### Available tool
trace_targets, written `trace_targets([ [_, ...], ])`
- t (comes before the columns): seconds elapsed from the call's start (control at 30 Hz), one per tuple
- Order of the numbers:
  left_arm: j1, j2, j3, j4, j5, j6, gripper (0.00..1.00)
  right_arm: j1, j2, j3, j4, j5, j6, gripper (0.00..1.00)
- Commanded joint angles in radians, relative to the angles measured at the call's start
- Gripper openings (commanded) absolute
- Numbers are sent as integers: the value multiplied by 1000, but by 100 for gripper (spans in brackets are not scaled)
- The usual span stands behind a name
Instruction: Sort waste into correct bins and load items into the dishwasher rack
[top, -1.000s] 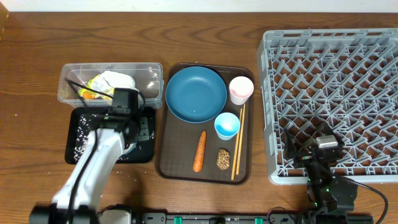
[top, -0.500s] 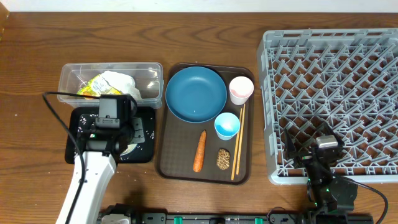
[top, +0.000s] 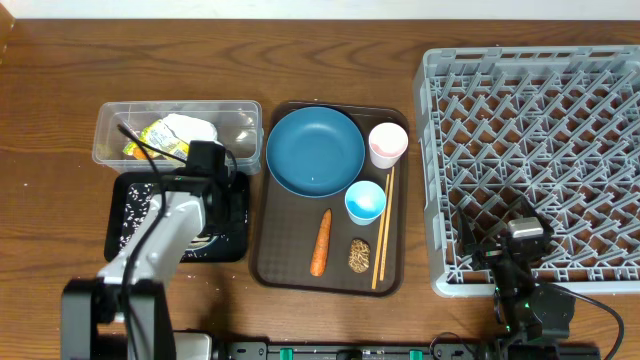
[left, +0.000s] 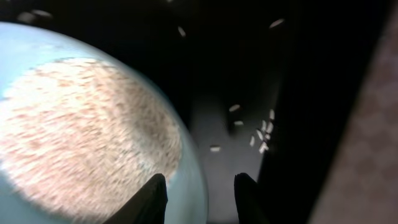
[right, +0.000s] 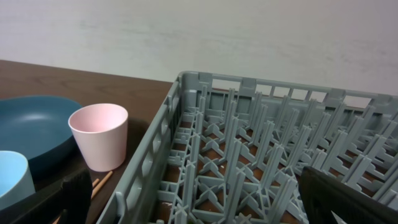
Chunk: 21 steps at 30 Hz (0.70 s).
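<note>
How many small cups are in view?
2. The pink cup stands at the brown tray's upper right, beside the dark-blue plate; the light-blue cup sits below it, left of the chopsticks.

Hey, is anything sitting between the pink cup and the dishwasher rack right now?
Nothing visible does. The pink cup stands upright at the brown serving tray's right edge, with only a narrow strip of table between it and the dishwasher rack's left wall. The chopsticks lie further down the tray, off that path.
</note>
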Motion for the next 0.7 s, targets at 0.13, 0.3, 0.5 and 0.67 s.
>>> trace_targets([
  [0.13, 2, 62, 3, 19, 2, 2, 9, 5, -3, -1, -4, -4, -12, 99],
  [0.3, 2, 60, 4, 19, 1, 2, 6, 5, -3, -1, -4, -4, -12, 99],
  [0.5, 2, 8, 9, 6, 2, 3, 6, 5, -3, -1, -4, -4, -12, 99],
  [0.67, 5, -98, 10, 0, 48, 75, 6, 5, -3, -1, -4, -4, -12, 99],
])
